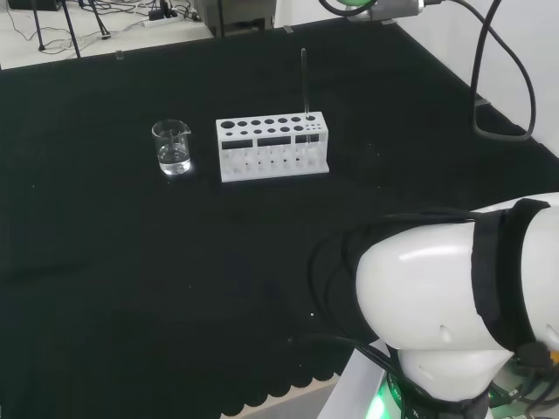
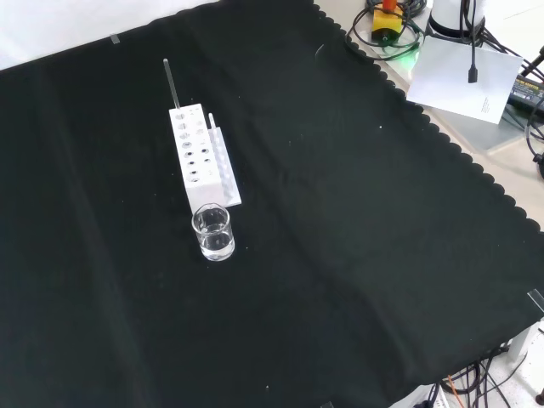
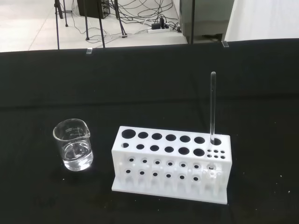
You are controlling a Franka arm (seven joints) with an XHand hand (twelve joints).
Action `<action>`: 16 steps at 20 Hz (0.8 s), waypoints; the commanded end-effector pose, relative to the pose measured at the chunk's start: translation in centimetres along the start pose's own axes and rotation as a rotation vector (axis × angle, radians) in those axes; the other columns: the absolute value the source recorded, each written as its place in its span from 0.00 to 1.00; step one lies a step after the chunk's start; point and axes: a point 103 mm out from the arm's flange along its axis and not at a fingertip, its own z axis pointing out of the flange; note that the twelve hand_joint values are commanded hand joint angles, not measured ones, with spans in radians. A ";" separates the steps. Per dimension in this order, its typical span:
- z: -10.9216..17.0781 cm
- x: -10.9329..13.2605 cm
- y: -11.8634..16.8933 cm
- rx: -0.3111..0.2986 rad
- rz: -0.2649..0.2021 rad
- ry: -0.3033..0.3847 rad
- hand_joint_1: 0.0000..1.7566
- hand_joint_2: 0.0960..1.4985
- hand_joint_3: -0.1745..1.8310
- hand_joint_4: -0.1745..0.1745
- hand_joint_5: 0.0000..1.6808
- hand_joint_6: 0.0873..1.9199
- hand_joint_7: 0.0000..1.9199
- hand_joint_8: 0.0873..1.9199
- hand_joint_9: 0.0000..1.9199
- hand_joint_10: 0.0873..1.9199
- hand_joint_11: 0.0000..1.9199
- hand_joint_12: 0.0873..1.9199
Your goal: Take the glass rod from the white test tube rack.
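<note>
Glass rod [image 3: 212, 107] stands upright in the white rack [image 3: 171, 164]; the hand's state I cannot tell.

Glass rod [image 1: 304, 83] stands upright in the white rack [image 1: 272, 147].

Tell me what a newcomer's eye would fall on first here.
First the white test tube rack, bright against the black cloth, near the bench's middle. A thin glass rod stands upright in a hole at one end. Beyond the rack's other end stands a small glass beaker with some clear liquid.
</note>
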 end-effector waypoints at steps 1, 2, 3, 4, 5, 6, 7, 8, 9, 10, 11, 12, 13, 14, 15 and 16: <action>0.0 0.0 0.0 -0.008 -0.002 -0.002 0.53 0.41 0.50 0.05 0.15 0.09 0.13 0.31 0.17 0.35 0.20 0.45; 0.0 0.0 0.1 -0.012 -0.003 -0.001 0.51 0.42 0.49 0.06 0.09 0.04 0.06 0.28 0.08 0.36 0.10 0.53; 0.1 0.0 0.1 -0.009 -0.004 -0.001 0.50 0.43 0.49 0.07 0.06 0.01 0.03 0.26 0.04 0.36 0.05 0.57; 0.1 0.1 0.2 -0.010 -0.006 0.000 0.50 0.43 0.49 0.07 0.05 0.00 0.01 0.25 0.02 0.36 0.02 0.60; 0.1 0.1 0.3 -0.010 -0.009 0.005 0.50 0.43 0.49 0.07 0.04 0.00 0.01 0.25 0.01 0.36 0.01 0.61; 0.1 0.1 0.4 -0.009 -0.013 0.008 0.49 0.44 0.49 0.07 0.04 0.00 0.00 0.25 0.00 0.36 0.00 0.61; 0.1 0.1 0.5 -0.010 -0.017 0.008 0.49 0.44 0.49 0.08 0.04 0.00 0.00 0.25 0.00 0.37 0.00 0.61; 0.1 0.1 0.7 -0.010 -0.022 0.012 0.49 0.44 0.49 0.08 0.04 0.00 0.00 0.25 0.00 0.37 0.00 0.61; 0.2 0.1 0.9 -0.010 -0.028 0.018 0.49 0.44 0.49 0.08 0.04 0.00 0.00 0.25 0.00 0.37 0.00 0.61; 0.2 0.1 1.2 -0.011 -0.035 0.026 0.49 0.44 0.49 0.08 0.04 0.00 0.00 0.25 0.00 0.37 0.00 0.61; 0.2 0.1 1.6 -0.013 -0.043 0.034 0.49 0.44 0.49 0.08 0.04 0.00 0.00 0.26 0.00 0.37 0.00 0.61; 0.1 0.1 2.0 -0.013 -0.050 0.038 0.49 0.44 0.49 0.08 0.05 0.00 0.00 0.28 0.00 0.38 0.00 0.62; 0.1 0.1 2.5 -0.012 -0.056 0.040 0.49 0.44 0.49 0.09 0.05 0.00 0.00 0.30 0.00 0.40 0.00 0.62; 0.1 0.0 3.1 -0.009 -0.061 0.046 0.48 0.43 0.49 0.09 0.05 0.00 0.00 0.31 0.01 0.41 0.00 0.63; 0.2 -0.2 3.6 -0.006 -0.063 0.051 0.48 0.43 0.49 0.09 0.05 0.00 0.00 0.33 0.01 0.41 0.00 0.64; 0.2 -0.4 4.1 -0.007 -0.067 0.056 0.48 0.43 0.49 0.09 0.05 0.00 0.00 0.35 0.01 0.42 0.00 0.64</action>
